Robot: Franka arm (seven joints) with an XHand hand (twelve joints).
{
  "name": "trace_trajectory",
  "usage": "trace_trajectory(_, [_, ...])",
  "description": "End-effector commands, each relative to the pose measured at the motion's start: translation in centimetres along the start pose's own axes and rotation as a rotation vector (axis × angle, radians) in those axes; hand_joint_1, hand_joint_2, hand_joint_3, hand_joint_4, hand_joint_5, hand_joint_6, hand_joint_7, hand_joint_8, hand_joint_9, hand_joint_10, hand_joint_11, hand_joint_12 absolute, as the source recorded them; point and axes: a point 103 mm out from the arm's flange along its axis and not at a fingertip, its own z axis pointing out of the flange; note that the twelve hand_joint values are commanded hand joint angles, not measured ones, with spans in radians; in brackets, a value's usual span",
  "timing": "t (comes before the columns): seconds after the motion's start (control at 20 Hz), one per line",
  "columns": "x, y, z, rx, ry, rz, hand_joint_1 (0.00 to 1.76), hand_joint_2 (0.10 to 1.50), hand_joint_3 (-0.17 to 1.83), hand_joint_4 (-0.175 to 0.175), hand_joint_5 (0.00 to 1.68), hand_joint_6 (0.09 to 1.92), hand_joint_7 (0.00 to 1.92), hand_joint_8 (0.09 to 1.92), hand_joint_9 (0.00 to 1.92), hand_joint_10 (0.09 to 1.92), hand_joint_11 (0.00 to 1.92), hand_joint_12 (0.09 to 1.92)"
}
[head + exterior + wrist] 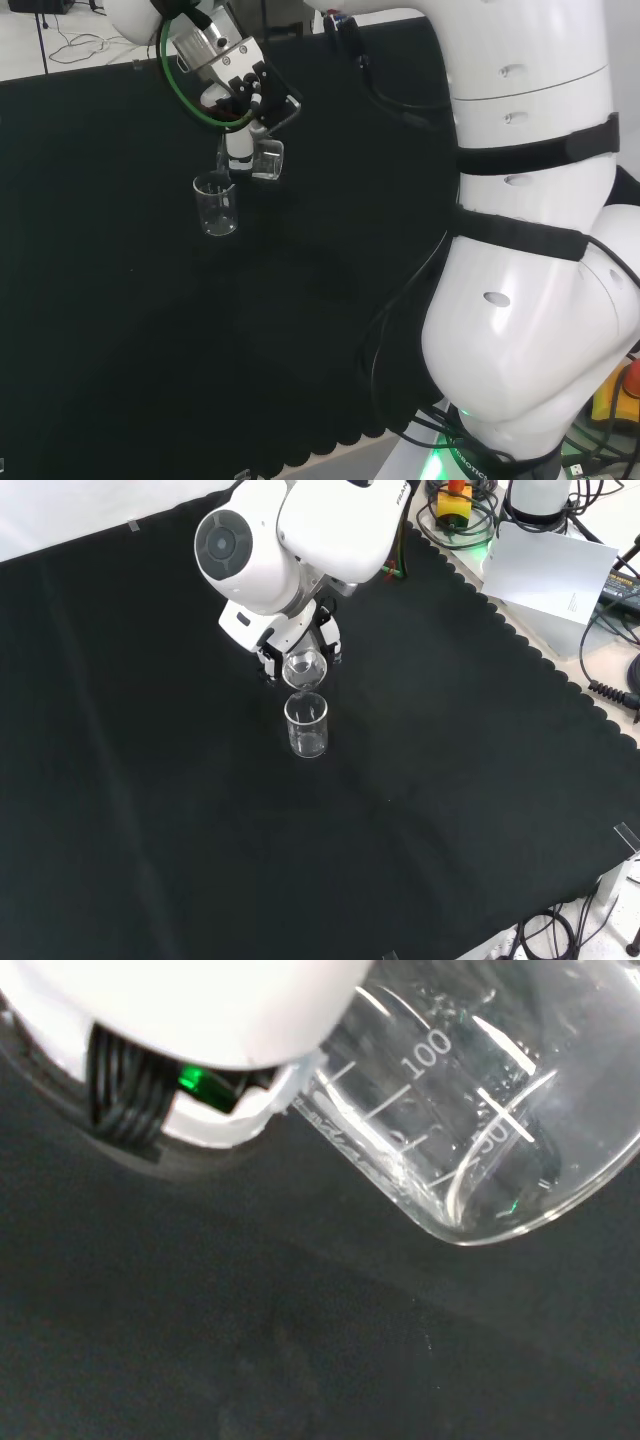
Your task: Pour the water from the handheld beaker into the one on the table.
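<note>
A small clear glass beaker [266,160] is held tipped over in the hand [244,105], whose fingers curl round it. Its lip points down toward a second clear beaker [216,204] that stands upright on the black cloth just below and to the left in the head view. From the front, the held beaker [303,668] hangs right above the mouth of the standing beaker [306,725], with the hand [295,635] behind it under the white link. Close up, the held beaker [470,1120] lies steeply tilted, its printed scale showing and a white part of the hand [200,1020] beside it.
Black cloth [150,780] covers the bench all around the two beakers. The arm's big white links [530,250] fill the right of the head view. Cables and a white box [550,575] lie beyond the cloth's scalloped edge at the front view's upper right.
</note>
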Motion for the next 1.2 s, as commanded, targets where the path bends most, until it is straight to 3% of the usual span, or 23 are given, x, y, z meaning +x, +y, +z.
trace_trajectory(0.05, [0.2,0.0,-0.2,0.02,-0.025,0.009,1.32,0.73,0.42,-0.175,1.44,0.24,1.55,0.09,1.61,0.09,1.27,0.76])
trace_trajectory(1.2, [1.3,-0.2,-1.1,0.077,-0.089,0.023,1.32,0.73,0.43,-0.175,1.42,0.28,1.55,0.09,1.61,0.09,1.27,0.76])
